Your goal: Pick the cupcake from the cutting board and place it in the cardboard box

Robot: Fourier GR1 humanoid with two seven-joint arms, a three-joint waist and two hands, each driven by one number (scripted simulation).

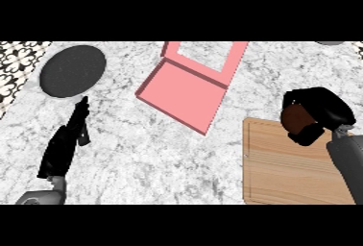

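My right hand (322,113) hangs over the far right corner of the wooden cutting board (284,168), its fingers curled round the brown cupcake (296,117), which shows only partly between them. The box (186,93) is pink, not cardboard brown; it lies open on the marble counter left of the board, its lid (205,55) folded back toward the far edge. On the left side of the counter my left hand (65,141) rests open with straight fingers pointing away from me, holding nothing.
A dark round plate (73,71) lies at the far left, just beyond my left hand's fingertips. A black-and-white patterned surface (14,62) borders the counter at the left. A grey object (330,43) peeks in at the top right.
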